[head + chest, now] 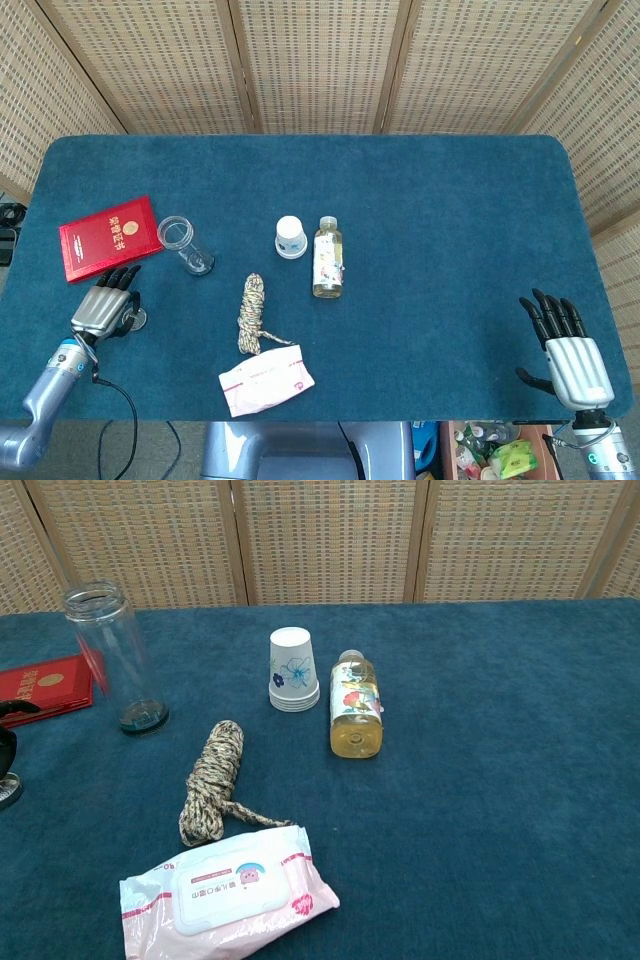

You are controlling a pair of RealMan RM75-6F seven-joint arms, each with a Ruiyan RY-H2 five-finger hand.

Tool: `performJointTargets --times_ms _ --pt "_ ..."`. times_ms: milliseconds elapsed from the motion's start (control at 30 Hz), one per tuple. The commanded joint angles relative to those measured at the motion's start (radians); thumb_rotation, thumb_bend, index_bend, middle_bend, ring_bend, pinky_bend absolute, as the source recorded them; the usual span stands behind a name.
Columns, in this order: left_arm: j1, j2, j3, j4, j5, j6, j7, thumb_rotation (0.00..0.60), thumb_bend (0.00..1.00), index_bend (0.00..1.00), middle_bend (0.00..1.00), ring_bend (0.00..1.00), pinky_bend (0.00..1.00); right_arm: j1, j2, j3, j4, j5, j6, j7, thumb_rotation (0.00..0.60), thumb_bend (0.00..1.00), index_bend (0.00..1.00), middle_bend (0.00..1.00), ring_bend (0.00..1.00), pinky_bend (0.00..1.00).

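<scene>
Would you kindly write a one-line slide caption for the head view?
Left hand rests by a red booklet; clear jar, rope and wipes lie nearby.

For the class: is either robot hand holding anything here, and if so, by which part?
The right hand holds nothing. The left hand curls over a small metal lid; whether it grips it cannot be told.

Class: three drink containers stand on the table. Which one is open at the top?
The clear jar beside the red booklet: its mouth has no lid. The paper cups stand upside down, and the tea bottle is capped.
</scene>
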Motion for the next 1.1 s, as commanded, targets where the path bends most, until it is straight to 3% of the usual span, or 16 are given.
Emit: performJointTargets --times_ms 33,567,1100 --pt "0.000 -0.001 0.000 0.000 0.000 0.001 -0.001 0.600 0.45 0.56 0.00 0.00 0.00 0.000 0.000 0.000 0.000 -0.001 0.001 0.000 0.600 0.00 0.07 0.00 0.00 0.00" --pt "0.002 0.016 -0.004 -0.015 0.006 0.020 -0.007 0.600 0.47 0.57 0.00 0.00 0.00 -0.002 -0.001 0.000 0.004 0.000 0.003 0.004 0.600 0.00 0.07 0.00 0.00 0.00" --pt "0.002 0.123 -0.032 -0.149 0.029 0.088 -0.005 0.600 0.47 0.58 0.00 0.00 0.00 -0.003 0.004 0.001 0.000 0.000 0.005 0.010 0.600 0.00 0.07 0.00 0.00 0.00"
